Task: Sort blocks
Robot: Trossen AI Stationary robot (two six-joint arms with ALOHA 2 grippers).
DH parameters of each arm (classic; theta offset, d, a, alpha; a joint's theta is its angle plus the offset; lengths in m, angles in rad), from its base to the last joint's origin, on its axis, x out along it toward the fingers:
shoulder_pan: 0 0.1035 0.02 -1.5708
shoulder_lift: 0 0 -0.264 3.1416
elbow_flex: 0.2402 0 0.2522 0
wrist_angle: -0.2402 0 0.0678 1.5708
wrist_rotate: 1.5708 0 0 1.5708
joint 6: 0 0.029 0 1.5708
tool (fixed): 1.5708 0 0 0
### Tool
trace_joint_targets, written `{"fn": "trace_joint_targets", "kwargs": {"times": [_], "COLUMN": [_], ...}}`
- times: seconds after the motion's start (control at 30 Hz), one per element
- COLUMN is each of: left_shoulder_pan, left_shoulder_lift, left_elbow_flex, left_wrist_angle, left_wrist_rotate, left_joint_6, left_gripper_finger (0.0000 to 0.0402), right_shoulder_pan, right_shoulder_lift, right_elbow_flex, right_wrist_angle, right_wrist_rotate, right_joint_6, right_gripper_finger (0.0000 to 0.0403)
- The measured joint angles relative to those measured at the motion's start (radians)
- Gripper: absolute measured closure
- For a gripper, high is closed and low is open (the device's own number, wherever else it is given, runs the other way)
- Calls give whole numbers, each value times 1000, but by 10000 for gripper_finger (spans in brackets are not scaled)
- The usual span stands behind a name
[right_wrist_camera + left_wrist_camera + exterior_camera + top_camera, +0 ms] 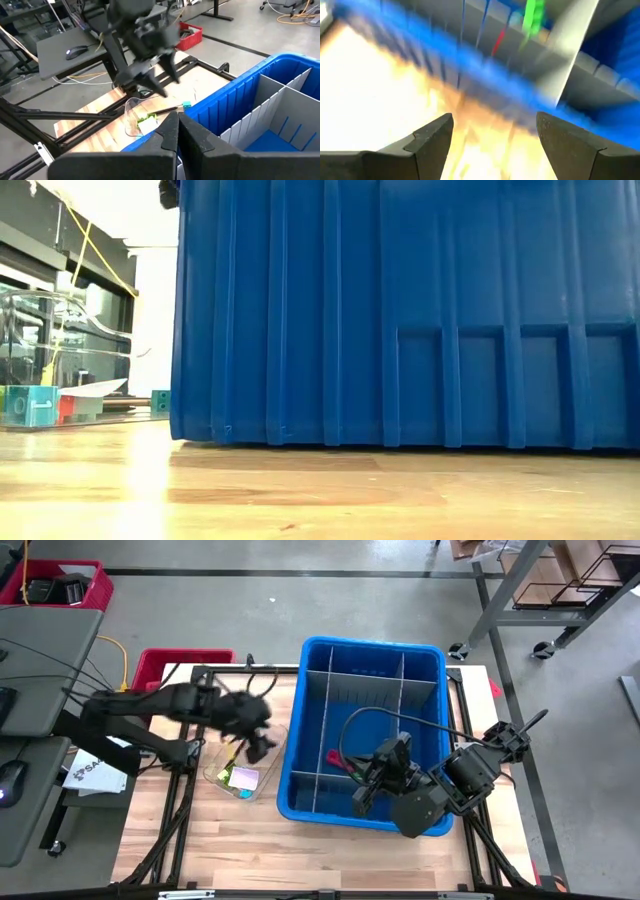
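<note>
The left wrist view is smeared by motion: beyond the open jaws, the large blue plastic bin (470, 60) and its thin grey divider panels (570, 55) are only streaks. A green streak (534, 17) and a red streak (498, 41) there cannot be identified. In the low view the bin's wall hides both arms.

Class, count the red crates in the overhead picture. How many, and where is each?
2. One red crate sits on the floor, far left of the table; the second red crate stands at the table's far left corner. More may be hidden.
</note>
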Motion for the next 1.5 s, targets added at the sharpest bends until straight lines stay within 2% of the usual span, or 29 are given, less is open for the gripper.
{"fn": "trace_joint_targets", "kwargs": {"times": [0.17,0.33,0.47,0.53,0.7,0.87,1.0,1.17,1.23,1.37,1.5], "left_shoulder_pan": [-84,-97,-51,-23,42,44,40,46,46,49,50], "left_shoulder_lift": [-121,-149,-127,-109,-36,20,35,35,37,78,175], "left_elbow_flex": [-281,-504,-601,-622,-623,-621,-618,-618,-618,-625,-631], "left_wrist_angle": [-56,-5,86,131,133,186,269,254,251,272,280], "left_wrist_rotate": [5,123,149,148,177,409,370,309,332,443,429], "left_joint_6": [-59,83,225,282,305,355,348,432,460,513,515], "left_gripper_finger": [119,119,119,119,119,119,119,119,119,119,119], "right_shoulder_pan": [-4,-6,-10,-10,-9,-10,-9,-10,-10,-10,-8], "right_shoulder_lift": [0,0,0,0,1,4,4,4,4,4,4], "right_elbow_flex": [0,0,0,0,0,0,0,0,0,0,0], "right_wrist_angle": [-8,-8,-8,-5,-3,5,5,6,6,6,6], "right_wrist_rotate": [2,6,3,3,1,0,0,0,-3,-3,-6], "right_joint_6": [0,0,9,11,30,28,27,29,29,28,29], "right_gripper_finger": [403,403,403,403,403,403,403,403,403,403,403]}}
